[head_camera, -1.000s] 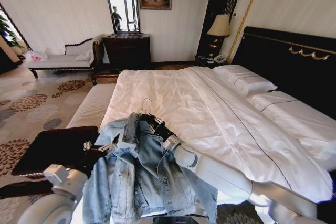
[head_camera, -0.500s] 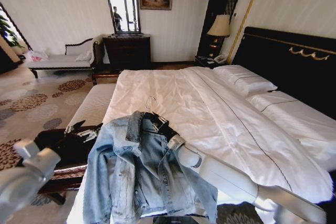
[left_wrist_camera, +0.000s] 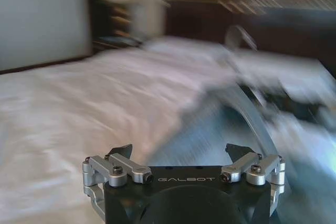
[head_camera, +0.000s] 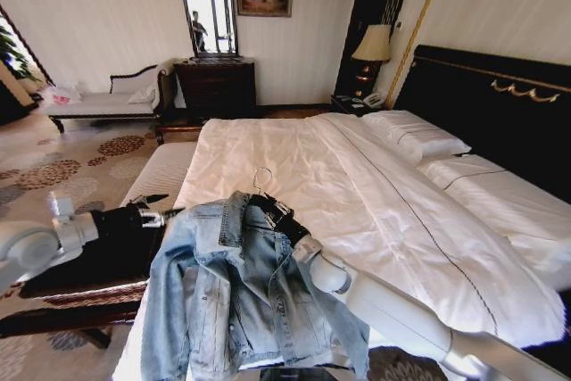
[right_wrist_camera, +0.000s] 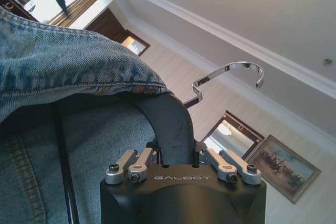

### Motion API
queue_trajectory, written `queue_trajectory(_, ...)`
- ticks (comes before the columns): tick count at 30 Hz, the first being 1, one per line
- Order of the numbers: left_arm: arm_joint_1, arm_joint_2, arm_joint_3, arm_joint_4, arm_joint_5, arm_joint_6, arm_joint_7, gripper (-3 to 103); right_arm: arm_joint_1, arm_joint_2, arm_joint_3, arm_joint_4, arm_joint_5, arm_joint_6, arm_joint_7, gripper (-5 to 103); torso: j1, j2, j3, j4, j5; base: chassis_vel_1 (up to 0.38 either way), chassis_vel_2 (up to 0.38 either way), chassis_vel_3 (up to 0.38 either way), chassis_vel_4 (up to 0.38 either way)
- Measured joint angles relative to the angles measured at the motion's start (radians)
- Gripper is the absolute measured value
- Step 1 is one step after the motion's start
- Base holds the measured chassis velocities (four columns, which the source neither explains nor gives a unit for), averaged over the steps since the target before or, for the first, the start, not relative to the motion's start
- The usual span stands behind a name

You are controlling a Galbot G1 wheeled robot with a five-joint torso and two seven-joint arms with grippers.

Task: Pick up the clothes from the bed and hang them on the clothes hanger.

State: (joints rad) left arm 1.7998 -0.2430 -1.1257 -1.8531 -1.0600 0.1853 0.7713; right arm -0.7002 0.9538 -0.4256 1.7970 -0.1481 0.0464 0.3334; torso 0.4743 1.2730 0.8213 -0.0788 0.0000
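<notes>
Presently, denim jacket (head_camera: 241, 301): draped on the black hanger (head_camera: 268, 207), raised above the near foot corner of the bed (head_camera: 375, 211), collar uppermost, sleeves and hem hanging free toward the bed's lower edge. Silver hook (head_camera: 261, 178) stands clear above the collar; in the right wrist view it curves into open air (right_wrist_camera: 231, 72) below the ceiling.

Right tool (head_camera: 284, 220): at the jacket's collar, pressed together on the dark neck of the hanger (right_wrist_camera: 168, 124), denim (right_wrist_camera: 68, 72) folded over beside it. White right arm runs back along the bed's near edge.

Left tool (head_camera: 152, 218): out to the left of the jacket, apart from the cloth, over a dark bench (head_camera: 116, 256) beside the bed. Fingers spread, nothing between them (left_wrist_camera: 184, 153).

Open room: white sheet beyond the jacket lies bare up to the pillows (head_camera: 419, 136); patterned carpet (head_camera: 53, 176) lies open on the left.
</notes>
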Motion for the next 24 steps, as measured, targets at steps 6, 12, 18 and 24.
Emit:
queue_trajectory(6, -0.009, 0.031, 0.060, 0.101, 0.235, -0.207, 0.157, 100, 0.008, 0.003, 0.006, -0.005, -0.034, 0.032, 0.001, 30, 0.000, 0.000, 0.000, 0.0001, -0.0002, 0.000, 0.000, 0.000, 0.000)
queue_trajectory(12, -0.040, 0.012, 0.073, 0.108, 0.282, -0.270, 0.166, 100, 0.024, 0.024, -0.006, -0.024, -0.102, 0.078, -0.013, 30, 0.000, 0.000, 0.000, 0.0003, -0.0002, 0.000, 0.000, 0.000, 0.000)
queue_trajectory(18, -0.134, 0.007, 0.103, 0.128, 0.280, -0.296, 0.190, 100, 0.034, 0.039, -0.016, -0.035, -0.147, 0.105, -0.016, 30, 0.000, 0.000, 0.000, 0.0001, -0.0001, 0.000, 0.000, 0.000, 0.000)
queue_trajectory(24, -0.210, 0.015, 0.146, 0.158, 0.282, -0.316, 0.197, 100, 0.039, 0.034, -0.010, -0.026, -0.178, 0.135, -0.011, 30, 0.000, 0.000, 0.000, 0.0001, 0.0000, 0.000, 0.000, 0.000, 0.000)
